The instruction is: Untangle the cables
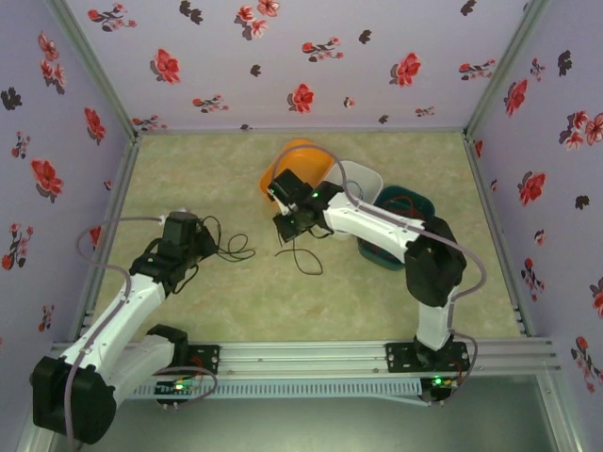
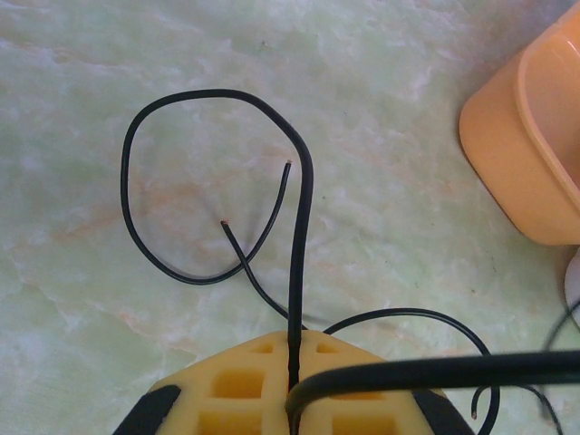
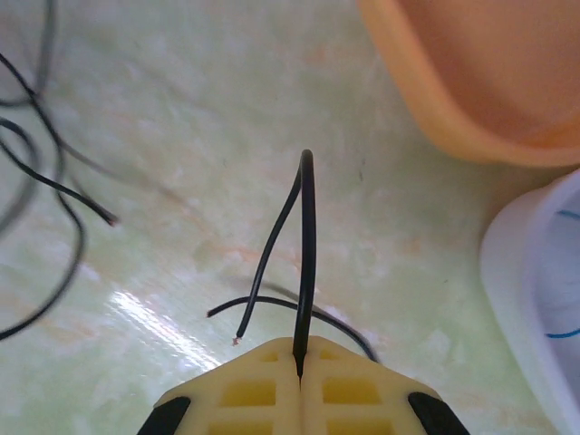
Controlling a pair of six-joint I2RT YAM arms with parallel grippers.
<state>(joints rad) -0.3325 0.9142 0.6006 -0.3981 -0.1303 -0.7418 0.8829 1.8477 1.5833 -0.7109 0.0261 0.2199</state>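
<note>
While left gripper (image 2: pixel 294 349) clamps a looped black cable (image 2: pixel 127 181) and right gripper (image 3: pixel 299 349) a bent black cable (image 3: pixel 306 236), separation looks underway; next: draw apart gently, uncrossing strands just ahead of left jaws.

Robotics lab test cell: a boxed-in enclosure of lilac wallpapered walls (image 1: pixel 311 56) printed with red and black flowers, bare aluminium corner posts (image 1: pixel 94 71), a pale green marbled table (image 1: pixel 236 301), and two white-and-black robot arms (image 1: pixel 132 311) bolted to a silver aluminium rail (image 1: pixel 311 356) at its near edge.
</note>
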